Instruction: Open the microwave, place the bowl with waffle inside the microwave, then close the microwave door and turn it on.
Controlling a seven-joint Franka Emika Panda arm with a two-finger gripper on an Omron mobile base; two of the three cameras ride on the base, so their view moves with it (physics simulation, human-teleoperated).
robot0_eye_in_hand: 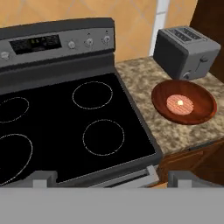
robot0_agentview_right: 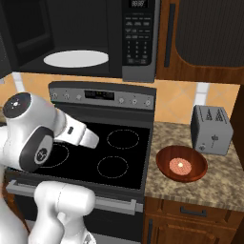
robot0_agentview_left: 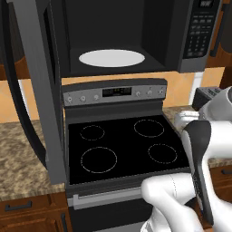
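Right of the stove [robot0_agentview_right: 102,157], toaster [robot0_agentview_right: 211,129] just behind bowl [robot0_agentview_right: 181,163] holding waffle [robot0_agentview_right: 180,166]

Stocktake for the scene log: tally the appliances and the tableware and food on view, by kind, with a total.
Microwave, door swung open: 1
Stove: 1
Toaster: 1
Bowl on the counter: 1
Waffle in the bowl: 1
Total: 5

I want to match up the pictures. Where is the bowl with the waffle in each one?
Left base view: not in it.
Right base view: the bowl sits lower right, on the counter.
Hand view: the bowl sits at right.
Shared landmark: it lies just in front of the toaster.
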